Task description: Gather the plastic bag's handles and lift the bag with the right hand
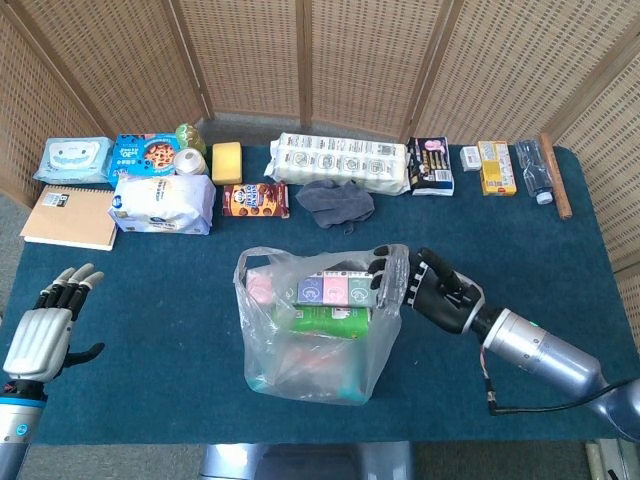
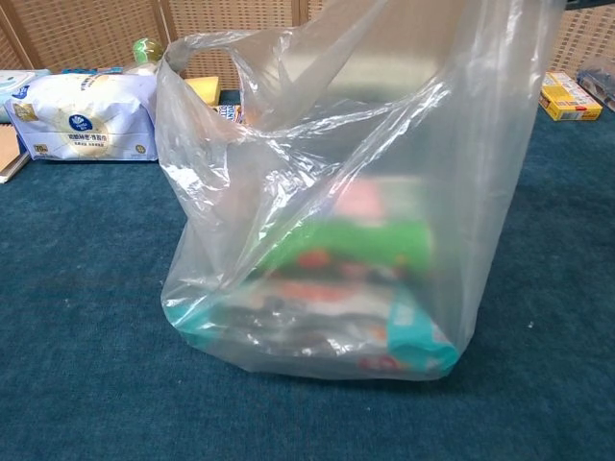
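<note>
Right hand [image 1: 425, 285] grips right handle of plastic bag [image 1: 318, 330]; bag bottom on bench [image 1: 150, 300]. Left hand [image 1: 42, 325] open, holds nothing.

Clear plastic bag [image 2: 356, 192] fills the frame, sitting on the blue bench [image 2: 86, 317], blurred green and teal packs inside. White tissue pack [image 2: 82, 117] behind left; yellow box [image 2: 567, 96] far right.

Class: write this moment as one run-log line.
right hand: fingers in right handle of clear plastic bag | left handle: loose | bag: on table | left hand: open, idle
</note>
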`<state>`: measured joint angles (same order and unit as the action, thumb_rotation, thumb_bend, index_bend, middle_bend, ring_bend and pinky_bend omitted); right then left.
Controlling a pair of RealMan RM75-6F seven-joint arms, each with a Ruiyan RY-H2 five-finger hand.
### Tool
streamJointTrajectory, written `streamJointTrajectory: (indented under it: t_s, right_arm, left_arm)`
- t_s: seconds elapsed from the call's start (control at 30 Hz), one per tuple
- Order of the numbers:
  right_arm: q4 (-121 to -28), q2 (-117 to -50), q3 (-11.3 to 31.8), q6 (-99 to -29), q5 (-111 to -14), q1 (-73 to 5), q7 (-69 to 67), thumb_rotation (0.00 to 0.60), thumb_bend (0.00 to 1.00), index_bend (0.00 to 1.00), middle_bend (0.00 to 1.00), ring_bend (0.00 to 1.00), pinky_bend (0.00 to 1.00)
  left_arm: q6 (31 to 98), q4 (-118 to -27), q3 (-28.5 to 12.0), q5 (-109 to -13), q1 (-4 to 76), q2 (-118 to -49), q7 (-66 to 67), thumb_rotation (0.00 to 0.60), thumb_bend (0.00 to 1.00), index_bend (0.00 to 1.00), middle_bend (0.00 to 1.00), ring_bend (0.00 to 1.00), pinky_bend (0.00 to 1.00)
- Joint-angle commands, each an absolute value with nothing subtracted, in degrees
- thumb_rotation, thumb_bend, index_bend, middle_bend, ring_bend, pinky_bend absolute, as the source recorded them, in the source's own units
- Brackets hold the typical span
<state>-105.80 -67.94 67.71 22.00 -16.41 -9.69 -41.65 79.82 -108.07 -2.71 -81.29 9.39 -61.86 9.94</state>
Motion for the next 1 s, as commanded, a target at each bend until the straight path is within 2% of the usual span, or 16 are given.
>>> streamJointTrajectory:
  t_s: [0.03,0.23,0.37,0.57,0.73,1.0]
  right_arm:
    - [-106.0,-67.9,66.8,21.2,-16.8,-10.3,-41.3,0.367,0.21,0.26,0.32,0.33,0.43]
    - [-109.0,-67.0,61.9,10.6,-18.3,-13.3,-43.1,0.364,0.21,0.26,0.31,0.32,0.4]
    - [-110.3,-67.7,60.8,6.9,-19.4,-14.6,-43.1,0.366,0.21,0.26,0.31,0.29,0.32]
    - [-110.1,-69.3,62.9,9.8,-20.6,-13.1,-42.2,0.358,0.21,0.19,0.24,0.18,0.14]
    - [-107.9,-72.4,66.7,16.3,-20.4,-10.1,-39.3,0.357,0.21,0.16,0.2,0.15,0.12]
    - [-107.9,-73.5,67.3,15.4,-22.1,-8.4,-35.7,0.355,0.21,0.16,0.2,0.14,0.12]
  left_arm:
    - [79.8,-108.1,-2.7,-81.4,9.5,-61.9,10.0,0.6,0.04,0.1,0.07,0.01,0.13]
    - [79.8,-108.1,-2.7,-81.4,9.5,-61.9,10.2,0.6,0.04,0.1,0.07,0.01,0.13]
    - [80.0,-108.3,-2.7,-81.4,9.3,-61.7,10.2,0.6,0.04,0.1,0.07,0.01,0.13]
    - [80.3,-108.3,-2.5,-81.4,9.0,-61.5,10.1,0.6,0.04,0.1,0.07,0.01,0.13]
    - [80.1,-108.4,-2.5,-81.6,9.2,-61.6,10.3,0.6,0.04,0.1,0.07,0.01,0.13]
    - [79.9,-108.6,-2.6,-81.5,9.4,-61.6,10.6,0.6,0.04,0.1,0.07,0.01,0.13]
